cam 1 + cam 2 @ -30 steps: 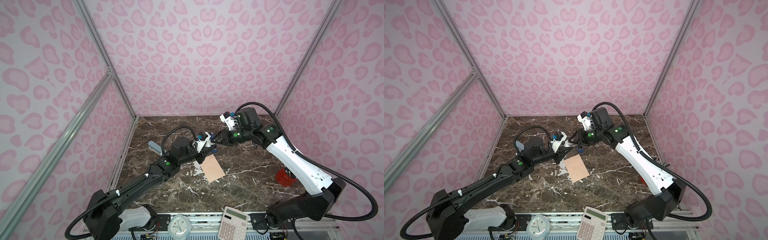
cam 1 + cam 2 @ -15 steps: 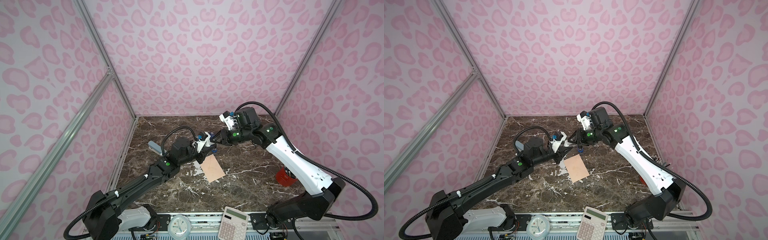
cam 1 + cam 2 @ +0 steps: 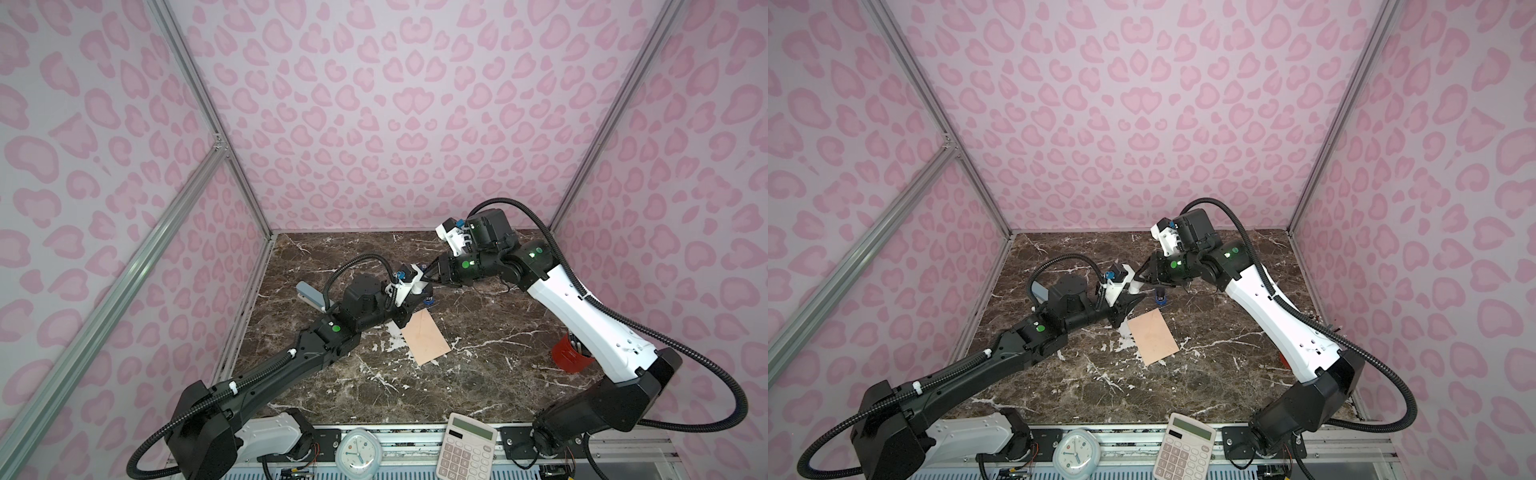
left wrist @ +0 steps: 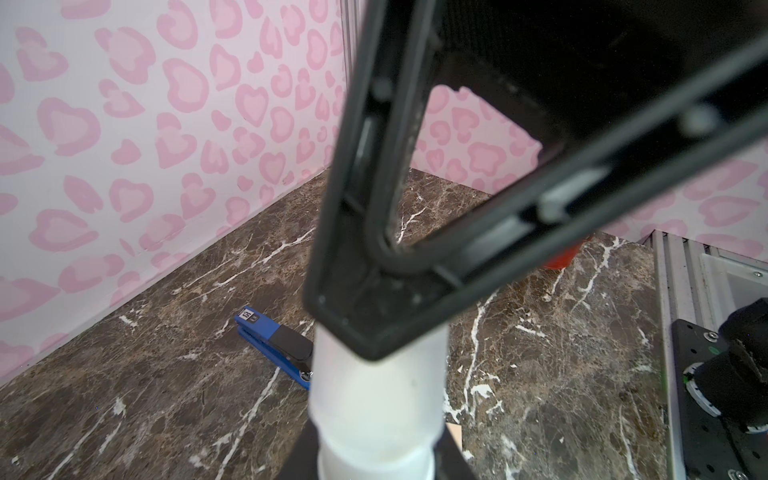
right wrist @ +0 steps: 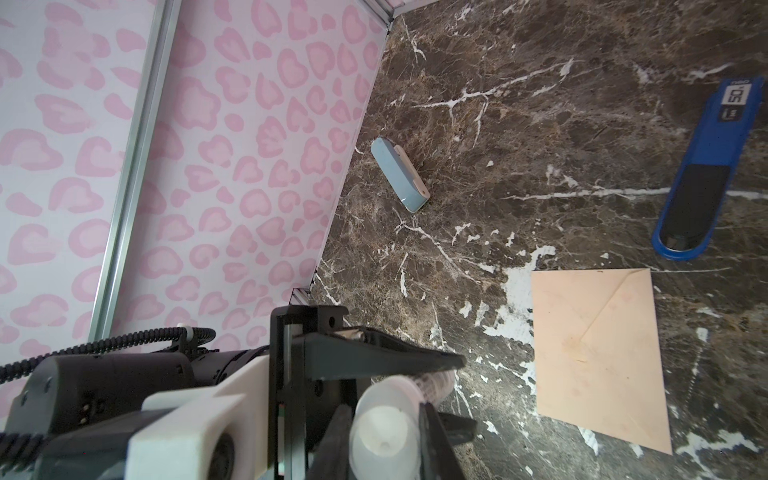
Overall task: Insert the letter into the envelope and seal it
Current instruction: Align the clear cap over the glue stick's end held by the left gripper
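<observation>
Entry: envelope (image 3: 426, 343) lying flat on marble table (image 3: 490, 386); raised nearby, left gripper (image 3: 417, 292) and right gripper (image 3: 432, 277) both clamped on one white tube (image 3: 1133, 285).

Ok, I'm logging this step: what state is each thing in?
envelope: lying flat, flap folded down, seal unclear.
white tube: lifted, gripped at both ends.
left hand: shut on the white tube.
right hand: shut on the white tube.
stapler: closed, lying flat.
</observation>
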`<state>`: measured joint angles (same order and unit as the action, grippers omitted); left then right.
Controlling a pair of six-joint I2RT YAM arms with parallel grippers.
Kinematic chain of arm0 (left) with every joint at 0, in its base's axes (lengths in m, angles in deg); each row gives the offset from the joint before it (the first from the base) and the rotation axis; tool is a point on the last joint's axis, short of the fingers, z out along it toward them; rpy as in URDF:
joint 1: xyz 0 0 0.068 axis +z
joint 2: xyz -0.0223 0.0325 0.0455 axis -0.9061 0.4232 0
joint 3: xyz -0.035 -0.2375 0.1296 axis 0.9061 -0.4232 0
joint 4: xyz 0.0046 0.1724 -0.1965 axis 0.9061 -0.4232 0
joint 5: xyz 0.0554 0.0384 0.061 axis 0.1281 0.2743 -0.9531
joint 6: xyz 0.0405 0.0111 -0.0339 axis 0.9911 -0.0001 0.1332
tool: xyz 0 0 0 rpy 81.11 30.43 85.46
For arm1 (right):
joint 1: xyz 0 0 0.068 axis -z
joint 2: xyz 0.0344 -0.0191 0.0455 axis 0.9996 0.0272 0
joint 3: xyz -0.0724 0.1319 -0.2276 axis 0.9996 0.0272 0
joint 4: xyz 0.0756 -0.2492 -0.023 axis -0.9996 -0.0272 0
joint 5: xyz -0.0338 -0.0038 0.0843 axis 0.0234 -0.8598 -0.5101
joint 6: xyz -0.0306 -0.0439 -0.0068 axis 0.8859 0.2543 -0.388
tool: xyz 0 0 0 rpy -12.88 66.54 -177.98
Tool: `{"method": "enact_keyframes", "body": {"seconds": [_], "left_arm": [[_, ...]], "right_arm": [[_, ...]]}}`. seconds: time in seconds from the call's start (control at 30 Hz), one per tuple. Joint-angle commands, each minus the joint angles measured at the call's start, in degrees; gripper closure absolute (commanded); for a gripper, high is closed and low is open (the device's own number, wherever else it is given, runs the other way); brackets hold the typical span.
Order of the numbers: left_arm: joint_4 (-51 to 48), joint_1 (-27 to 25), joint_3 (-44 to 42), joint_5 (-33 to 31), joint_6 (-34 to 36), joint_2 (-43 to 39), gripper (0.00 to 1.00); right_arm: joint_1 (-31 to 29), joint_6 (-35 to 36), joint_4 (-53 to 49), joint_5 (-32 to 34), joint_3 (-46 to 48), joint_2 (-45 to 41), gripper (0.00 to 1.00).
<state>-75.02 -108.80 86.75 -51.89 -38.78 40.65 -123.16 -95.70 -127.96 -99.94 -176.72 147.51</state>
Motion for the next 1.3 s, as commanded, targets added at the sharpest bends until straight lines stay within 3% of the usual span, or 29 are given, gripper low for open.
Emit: {"method": "enact_keyframes", "body": {"seconds": [0.0, 1.27], "left_arm": [[2.3, -0.3, 1.0, 2.0, 0.8, 0.2, 0.96], [2.9, -0.3, 1.2, 1.2, 0.7, -0.9, 0.96]], "right_arm": [[-0.9, 0.1, 0.7, -1.9, -0.4, 0.5, 0.76], [-7.3, 9.6, -14.3, 10.5, -10.5, 6.2, 0.77]]}}
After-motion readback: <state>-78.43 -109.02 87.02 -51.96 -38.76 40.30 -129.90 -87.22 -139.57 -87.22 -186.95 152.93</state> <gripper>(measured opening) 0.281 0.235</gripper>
